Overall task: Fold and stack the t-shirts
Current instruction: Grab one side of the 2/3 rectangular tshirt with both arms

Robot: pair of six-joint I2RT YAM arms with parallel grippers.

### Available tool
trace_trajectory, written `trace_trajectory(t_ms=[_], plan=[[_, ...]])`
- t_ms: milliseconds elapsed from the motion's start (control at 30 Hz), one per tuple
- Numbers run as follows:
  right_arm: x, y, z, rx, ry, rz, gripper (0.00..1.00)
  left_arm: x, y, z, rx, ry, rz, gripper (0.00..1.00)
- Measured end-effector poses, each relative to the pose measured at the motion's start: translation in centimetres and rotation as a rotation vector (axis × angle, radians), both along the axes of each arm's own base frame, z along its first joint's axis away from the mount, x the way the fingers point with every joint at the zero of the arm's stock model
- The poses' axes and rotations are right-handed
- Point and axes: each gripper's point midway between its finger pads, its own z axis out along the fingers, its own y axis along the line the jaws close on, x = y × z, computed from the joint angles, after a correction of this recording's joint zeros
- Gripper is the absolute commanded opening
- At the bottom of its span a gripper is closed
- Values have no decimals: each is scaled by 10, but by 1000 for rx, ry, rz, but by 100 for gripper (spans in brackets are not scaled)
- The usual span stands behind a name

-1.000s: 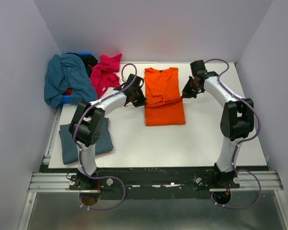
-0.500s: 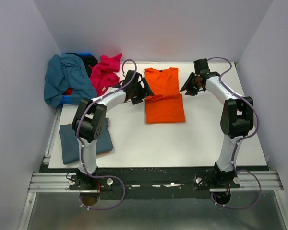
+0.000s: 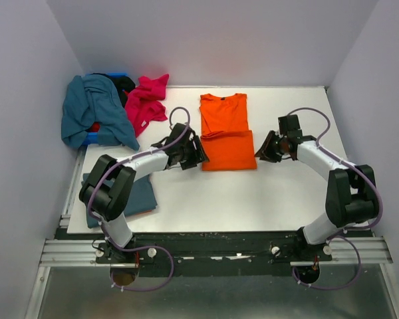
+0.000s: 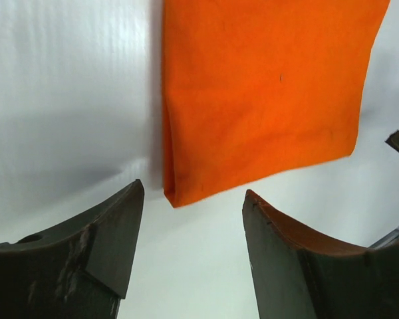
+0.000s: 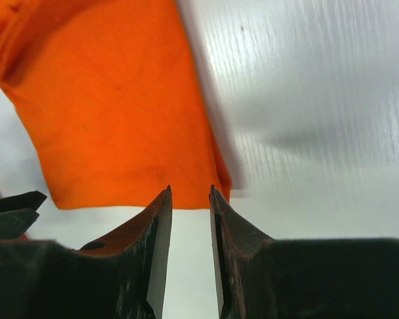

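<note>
Orange t-shirt (image 3: 227, 136) just beside left tool (image 3: 197, 156)

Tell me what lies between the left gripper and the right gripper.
The folded orange t-shirt lies flat between the left gripper and the right gripper, with its near half spanning the stretch. The top external view shows this.

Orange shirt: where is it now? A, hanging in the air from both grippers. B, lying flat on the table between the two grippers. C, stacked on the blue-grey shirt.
B: the orange shirt lies flat on the table, left gripper at one near corner, right gripper at the other.
</note>
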Motion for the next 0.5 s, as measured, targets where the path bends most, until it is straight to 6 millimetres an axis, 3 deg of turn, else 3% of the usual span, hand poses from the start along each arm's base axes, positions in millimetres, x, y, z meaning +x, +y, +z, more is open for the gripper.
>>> trace_trajectory(t_ms=[167,500], plan=[[-23,2,-25,9,59,41,33,-33,-23,-13,1,25,-71,61],[-27,3,-52,3,124,49,27,-26,-22,-25,38,31,-58,54]])
